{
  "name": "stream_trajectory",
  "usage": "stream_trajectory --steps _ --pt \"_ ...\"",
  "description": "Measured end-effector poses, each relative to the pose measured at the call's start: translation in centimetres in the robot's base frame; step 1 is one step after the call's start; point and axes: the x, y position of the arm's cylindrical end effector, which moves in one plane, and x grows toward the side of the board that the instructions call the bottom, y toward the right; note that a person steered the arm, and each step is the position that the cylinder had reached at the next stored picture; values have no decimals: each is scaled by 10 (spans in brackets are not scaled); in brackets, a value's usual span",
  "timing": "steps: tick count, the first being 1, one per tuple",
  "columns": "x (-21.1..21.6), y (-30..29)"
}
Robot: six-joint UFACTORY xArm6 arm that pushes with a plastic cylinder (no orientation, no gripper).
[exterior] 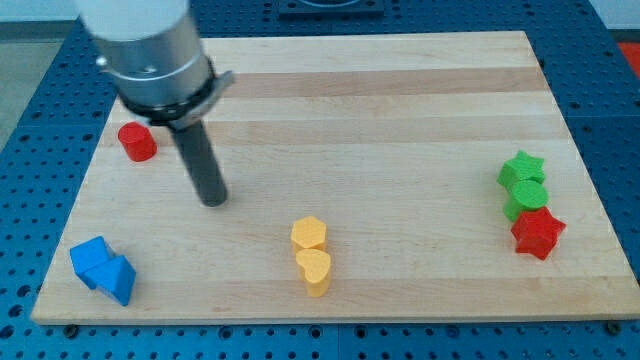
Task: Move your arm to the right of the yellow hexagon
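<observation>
The end effector was a straight dark rod with nothing to grasp or release; it carried no block, and my tip [213, 200] rested on the counter [380, 90] touching nothing. Taking the yellow hexagon [309, 233] as the landmark, the tip stood well apart from it, toward the view's left and a little toward the top.

By my judgement the task had hardly begun. The tip was on the wrong side of the hexagon, and it had yet to cross to the bare wood just off the hexagon's right side. A path passing above the hexagon looked clear of blocks.

The hexagon was a small, smooth, matte six-sided block. Touching its lower edge sat a yellow heart [315, 270] of the same finish. Far to the hexagon's left and lower lay two blue blocks [104, 270] pressed together, their shapes hard to make out. Up and to the left of the hexagon, beyond the tip, stood a red cylinder [138, 142]. Far to the hexagon's right was a tight stack: a green star [521, 168], a second green block [526, 198] of unclear shape below it, and a red star [538, 232] lowest.

The counter was a pale wooden board with faint lengthwise grain, lying on a blue perforated surface. Above the rod, the arm's housing looked like brushed grey metal.
</observation>
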Motion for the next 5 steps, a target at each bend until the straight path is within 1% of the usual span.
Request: stream_trajectory --steps 2,3,4,5 --pt "-8 62" --pt "-7 113" --pt "35 147" --pt "51 191"
